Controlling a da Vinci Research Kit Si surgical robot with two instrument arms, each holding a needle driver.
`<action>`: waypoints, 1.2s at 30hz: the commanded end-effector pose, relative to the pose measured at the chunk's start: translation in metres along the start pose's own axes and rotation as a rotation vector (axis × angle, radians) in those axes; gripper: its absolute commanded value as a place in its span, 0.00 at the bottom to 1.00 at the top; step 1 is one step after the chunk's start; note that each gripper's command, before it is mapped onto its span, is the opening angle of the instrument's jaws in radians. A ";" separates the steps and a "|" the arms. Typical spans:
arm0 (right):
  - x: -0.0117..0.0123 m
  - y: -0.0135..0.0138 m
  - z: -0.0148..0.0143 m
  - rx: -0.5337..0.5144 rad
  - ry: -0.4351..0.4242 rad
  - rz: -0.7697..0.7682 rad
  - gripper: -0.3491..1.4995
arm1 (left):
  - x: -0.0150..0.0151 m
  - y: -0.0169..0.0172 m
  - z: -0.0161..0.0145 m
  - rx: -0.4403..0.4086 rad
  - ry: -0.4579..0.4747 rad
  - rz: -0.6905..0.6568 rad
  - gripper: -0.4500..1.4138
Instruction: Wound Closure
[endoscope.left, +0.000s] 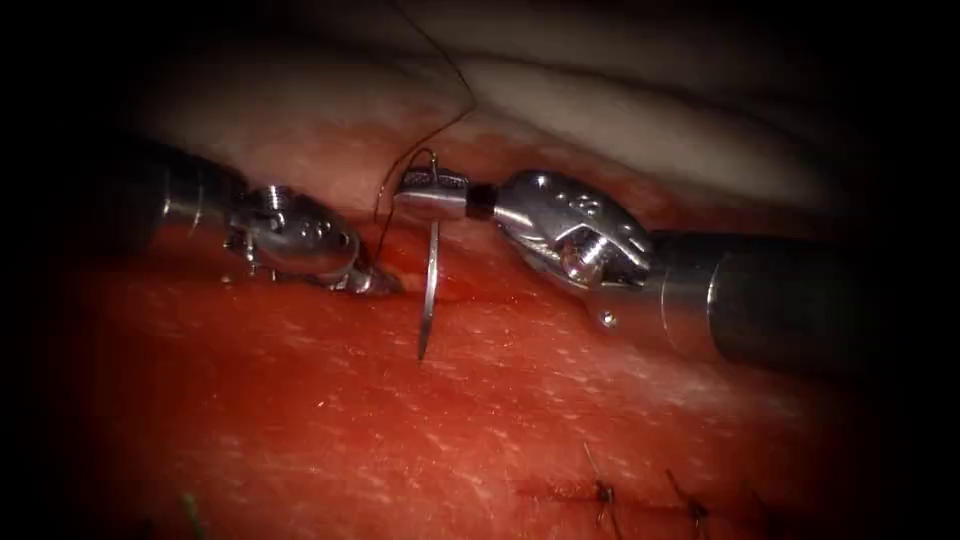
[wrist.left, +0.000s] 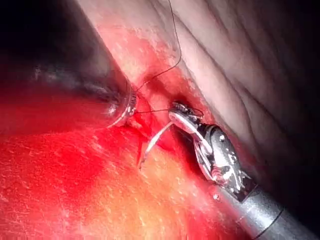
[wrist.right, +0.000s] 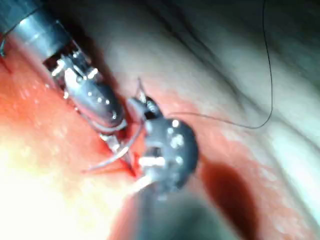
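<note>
Old stitches (endoscope.left: 605, 492) sit up front; behind, right tool (endoscope.left: 432, 194) fingers clamp the stiff, slippery needle (endoscope.left: 430, 290) near its thread end, point free above soft tissue (endoscope.left: 300, 400), while left tool (endoscope.left: 375, 283) fingers look closed at the cut.

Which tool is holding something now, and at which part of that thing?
The right gripper holds the curved steel needle near its thread end; the needle's tip hangs free above the red tissue. The left gripper presses at the tissue; its hold cannot be told.

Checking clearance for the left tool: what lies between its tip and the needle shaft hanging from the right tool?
In the endoscope view, only bare red tissue separates the left tool from the needle, held near its tail by the right tool; thread runs above.
</note>
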 end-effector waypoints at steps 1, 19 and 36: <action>0.0000 0.0005 0.0012 -0.002 0.008 -0.030 0.00 | 0.0000 0.0004 0.0012 -0.021 -0.018 0.003 0.05; -0.0029 0.0027 0.0055 -0.052 0.020 -0.296 0.00 | 0.0000 0.0033 -0.0007 -0.107 -0.064 0.015 0.05; -0.0053 0.0008 0.0066 -0.041 0.004 -0.360 0.00 | 0.0012 0.0067 -0.0065 -0.061 -0.029 0.011 0.05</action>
